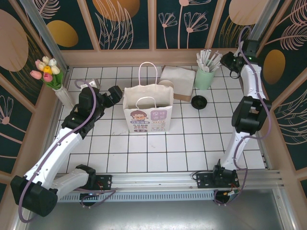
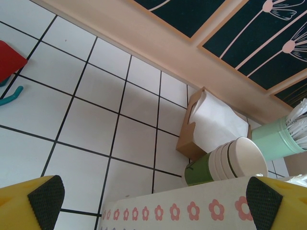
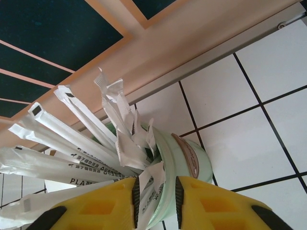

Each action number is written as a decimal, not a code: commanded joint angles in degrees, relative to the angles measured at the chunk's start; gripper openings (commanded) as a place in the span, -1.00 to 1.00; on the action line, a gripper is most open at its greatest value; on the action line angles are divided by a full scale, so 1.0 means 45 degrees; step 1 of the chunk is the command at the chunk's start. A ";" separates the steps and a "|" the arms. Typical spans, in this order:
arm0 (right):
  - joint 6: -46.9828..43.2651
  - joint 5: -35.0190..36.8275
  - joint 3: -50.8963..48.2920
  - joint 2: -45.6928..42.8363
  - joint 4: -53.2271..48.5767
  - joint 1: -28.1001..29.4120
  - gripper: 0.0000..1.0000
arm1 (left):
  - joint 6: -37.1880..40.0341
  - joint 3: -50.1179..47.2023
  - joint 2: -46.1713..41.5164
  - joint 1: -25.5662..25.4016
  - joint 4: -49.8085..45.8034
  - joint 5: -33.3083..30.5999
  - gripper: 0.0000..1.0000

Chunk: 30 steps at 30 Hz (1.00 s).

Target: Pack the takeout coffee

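The white tiled surface (image 1: 158, 148) holds a white paper bag (image 1: 147, 114) in the middle. The bag stands upright with its top open. The left pincer (image 1: 112, 96) hangs just beside the bag's left side. Its fingers are wide apart and hold nothing.

Just behind the bag sits a stack of green paper cups with cream rims. It is outside the bag, close to a brown napkin box (image 1: 178, 79). A flat black lid (image 1: 199, 102) lies to the right of the bag.

Farther back stands a mint-green pot (image 1: 205, 78) full of wrapped straws (image 3: 72, 139). The right pincer (image 3: 156, 196) is right at this pot. Its yellow fingers are close together, with straw wrappers in the small gap. It is hard to tell if they pinch one.
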 commanded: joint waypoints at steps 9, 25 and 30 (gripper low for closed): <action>-0.0610 0.0146 0.0731 0.0237 0.0208 0.0123 -0.86 | -0.0007 0.0139 0.0204 -0.0019 0.0265 0.0099 0.97; -0.2806 0.3724 -0.4389 -0.6236 0.3027 0.1383 -1.00 | 0.0341 0.0413 -0.0323 0.0000 -0.0518 -0.1459 0.97; -0.4107 0.4027 -0.5422 -0.8957 0.2816 0.2646 -1.00 | -0.0931 0.0076 -0.0080 0.0970 -0.0289 -0.0586 0.97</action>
